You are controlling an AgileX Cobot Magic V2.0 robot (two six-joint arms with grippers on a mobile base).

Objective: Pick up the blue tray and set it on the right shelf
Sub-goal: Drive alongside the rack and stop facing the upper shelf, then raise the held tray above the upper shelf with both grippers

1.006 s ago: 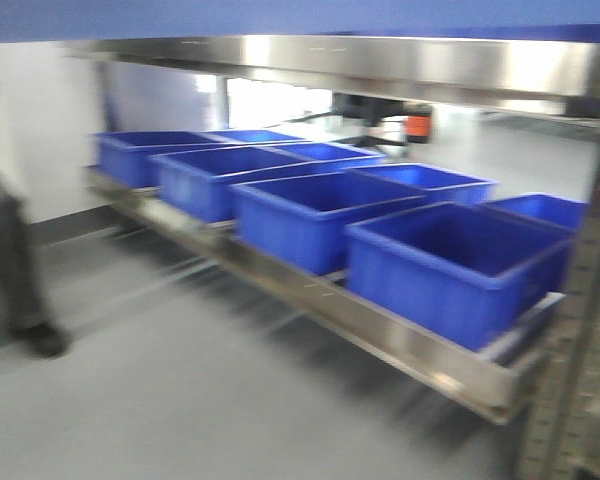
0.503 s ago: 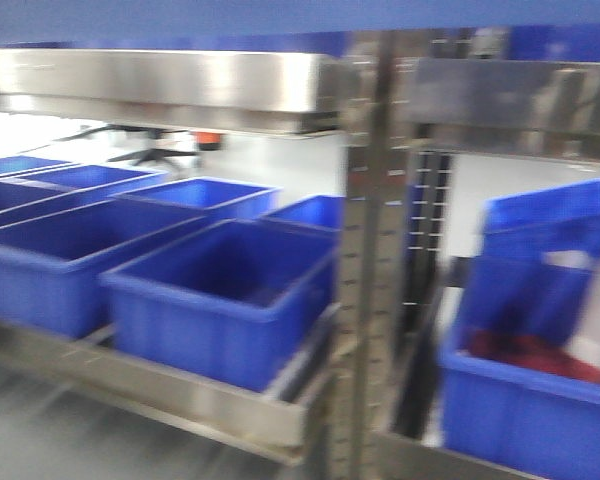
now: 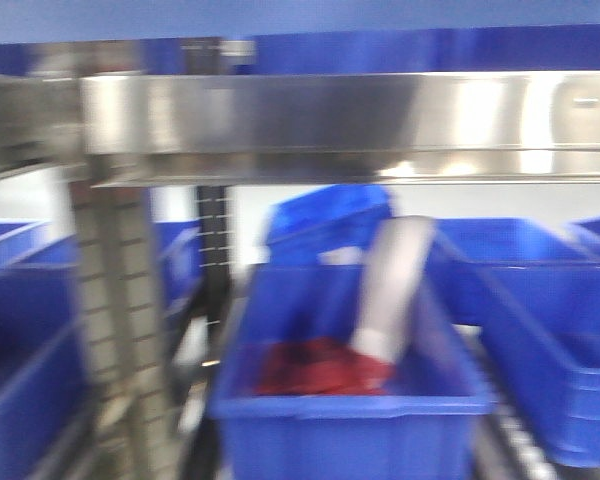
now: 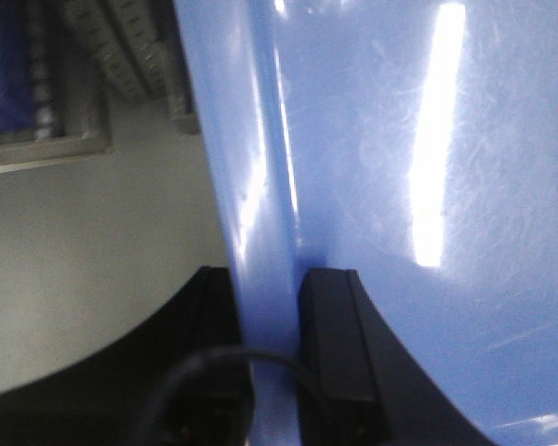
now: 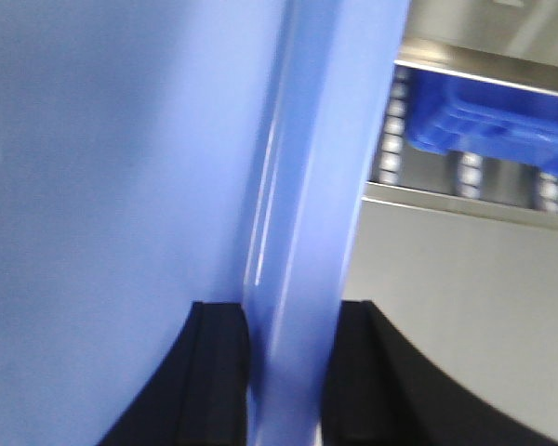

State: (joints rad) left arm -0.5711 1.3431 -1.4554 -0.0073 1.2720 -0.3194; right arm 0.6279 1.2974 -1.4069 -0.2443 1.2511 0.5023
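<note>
I see my left hand (image 4: 268, 311) and right hand (image 5: 288, 325) each clamped on the blue tray (image 4: 428, 186) rim, the right shelf (image 3: 350, 110) ahead above blurred dark-blue bins (image 3: 345, 420)

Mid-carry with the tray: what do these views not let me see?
- Front view: right shelf's top surface, hidden behind its front edge.
- Wrist views: blue tray's outline, cut off by frames beyond left gripper and right gripper.
- Front view: white and red contents of the dark-blue bin, too blurred.
</note>
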